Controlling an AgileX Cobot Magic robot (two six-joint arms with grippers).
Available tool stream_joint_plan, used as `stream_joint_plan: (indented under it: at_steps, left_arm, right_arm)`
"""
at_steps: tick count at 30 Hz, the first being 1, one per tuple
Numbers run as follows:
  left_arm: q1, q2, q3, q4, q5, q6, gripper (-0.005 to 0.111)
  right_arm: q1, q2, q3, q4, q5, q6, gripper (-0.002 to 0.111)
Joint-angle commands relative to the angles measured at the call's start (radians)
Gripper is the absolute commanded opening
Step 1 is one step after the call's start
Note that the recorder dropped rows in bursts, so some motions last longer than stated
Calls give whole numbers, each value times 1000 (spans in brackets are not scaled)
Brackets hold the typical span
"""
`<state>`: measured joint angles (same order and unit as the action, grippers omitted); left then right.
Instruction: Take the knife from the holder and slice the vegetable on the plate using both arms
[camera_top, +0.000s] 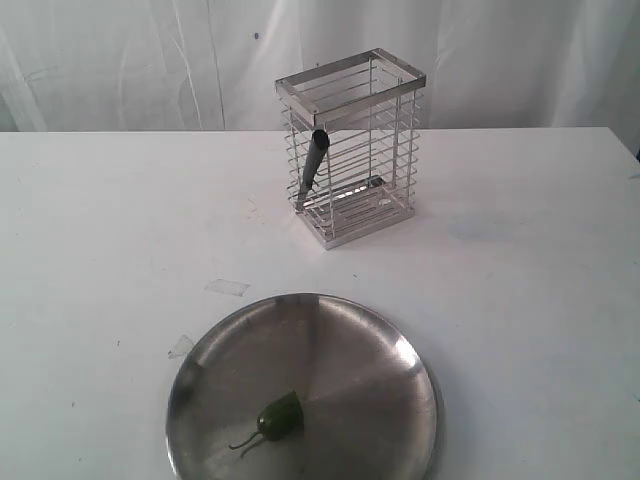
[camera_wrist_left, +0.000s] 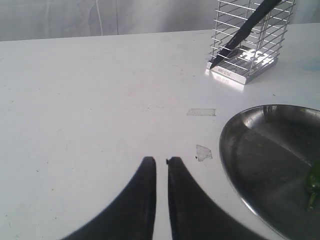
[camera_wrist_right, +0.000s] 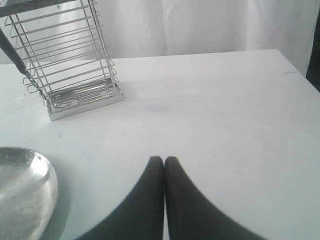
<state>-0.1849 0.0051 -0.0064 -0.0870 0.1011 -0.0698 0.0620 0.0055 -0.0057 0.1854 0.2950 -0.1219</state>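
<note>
Knife propped aslant inside holder, handle up against the top rim, tip down at the base: easy to pinch from above. Holder upright at the far middle of the tabletop, well apart from the plate at the near edge. Pepper already cut, on the plate's near-left part, stem curling outward, lying loose, likely to roll under a blade unless pinned. Left hand nearly closed, a thin gap between fingers, empty, well above bare tabletop beside the plate. Right hand closed, empty, facing holder. Chrome wire and steel plate glossy, hard, slippery; knife slim, matte dark; pepper smooth, waxy, dark green; tabletop flat white, with scraps of clear tape.
</note>
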Motion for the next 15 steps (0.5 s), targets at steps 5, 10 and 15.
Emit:
stream_joint_plan:
  at_steps: [5,10,15]
  left_arm:
    - [5,-5,6,-4,-3,0,16]
    - [5,-5,6,-4,-3,0,16]
    - [5,-5,6,-4,-3,0,16]
  right_arm:
    - [0,-5,6,1,-11,-1,0]
    - [0,-5,6,6,-106,8,0]
    - [0,-5,6,369,-336,408,0]
